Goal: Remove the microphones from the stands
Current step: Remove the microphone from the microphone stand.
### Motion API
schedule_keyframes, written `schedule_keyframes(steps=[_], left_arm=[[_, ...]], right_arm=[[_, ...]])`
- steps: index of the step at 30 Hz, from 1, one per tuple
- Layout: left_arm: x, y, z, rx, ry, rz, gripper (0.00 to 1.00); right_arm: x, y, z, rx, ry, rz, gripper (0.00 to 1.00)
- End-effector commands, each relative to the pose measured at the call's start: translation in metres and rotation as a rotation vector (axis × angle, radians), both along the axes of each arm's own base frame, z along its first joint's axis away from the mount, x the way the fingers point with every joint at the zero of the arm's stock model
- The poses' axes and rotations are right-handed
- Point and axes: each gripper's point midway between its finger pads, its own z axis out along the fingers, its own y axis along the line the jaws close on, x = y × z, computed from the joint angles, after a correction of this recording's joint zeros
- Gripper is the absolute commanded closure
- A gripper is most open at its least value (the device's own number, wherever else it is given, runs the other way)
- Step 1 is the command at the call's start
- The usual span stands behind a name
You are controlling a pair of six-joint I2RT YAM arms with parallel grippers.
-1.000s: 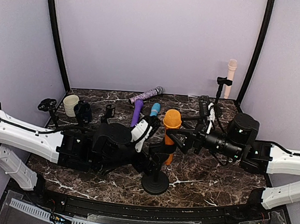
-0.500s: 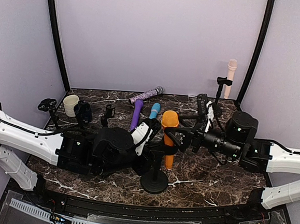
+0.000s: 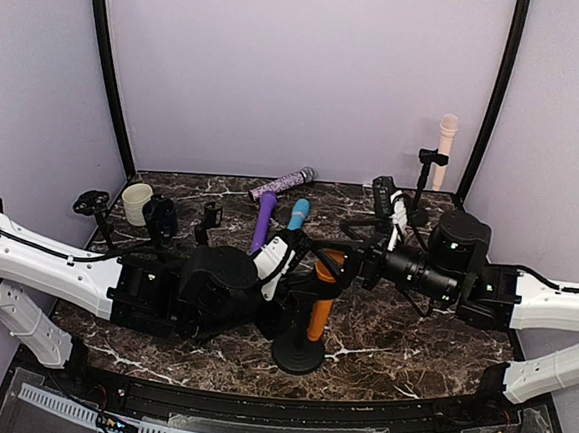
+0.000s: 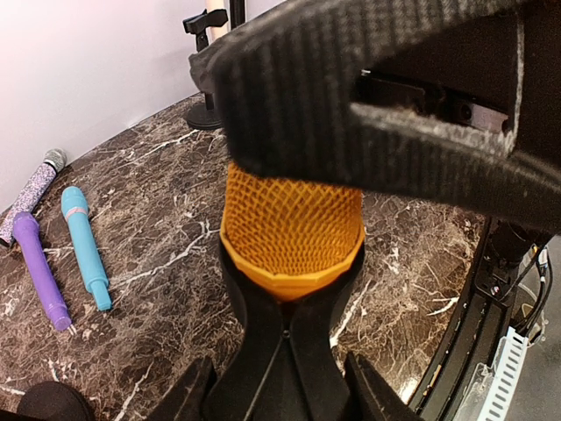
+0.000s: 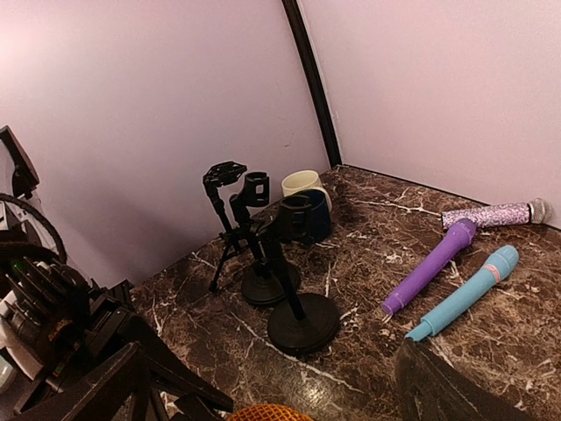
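Sitting in the forked clip of a matte black plastic microphone stand with a round disc base (image 3: 299, 355), the orange microphone (image 3: 319, 304) has a smooth cylindrical handle and a woven wire-mesh head (image 4: 294, 232). The stand rests on the glossy dark brown, white-veined marble tabletop (image 3: 410, 336), near its front edge. The left arm lies low, stretched in from the left. The left hand (image 4: 280, 399) is clamped on the stand's neck just below the mesh head. The right arm extends level from the right. The right hand (image 3: 349, 264) is spread wide, its ribbed black fingers (image 4: 368, 96) straddling the head, with gaps visible in the right wrist view.
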Motion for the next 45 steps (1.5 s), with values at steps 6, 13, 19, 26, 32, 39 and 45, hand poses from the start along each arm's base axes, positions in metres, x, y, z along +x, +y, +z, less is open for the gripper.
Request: schedule_keyframes(steps=[6,13,19,26,32,39,45], left_arm=[[-0.005,-0.003,-0.003,0.011,0.008,-0.024,0.79],[-0.005,-0.002,-0.005,0.023,0.011,-0.022,0.80],[-0.006,-0.002,-0.006,0.028,0.014,-0.023,0.83],[-0.007,-0.003,-0.007,0.035,0.014,-0.033,0.86],[-0.008,-0.003,-0.010,0.037,0.020,-0.041,0.90],[-0.012,-0.003,-0.017,0.056,0.035,-0.063,0.93],[-0.014,-0.005,-0.024,0.083,0.050,-0.072,0.94]], right_arm=[[-0.010,-0.007,-0.016,-0.038,0.080,0.011,0.02],[-0.021,-0.005,-0.037,-0.095,0.148,-0.020,0.06],[-0.018,-0.006,-0.044,-0.114,0.169,-0.084,0.20],[-0.014,-0.004,-0.042,-0.119,0.161,-0.113,0.48],[-0.006,-0.016,-0.030,-0.112,0.149,-0.186,0.69],[0.005,-0.030,-0.012,-0.126,0.123,-0.278,0.73],[0.015,-0.039,0.014,-0.153,0.068,-0.353,0.75]])
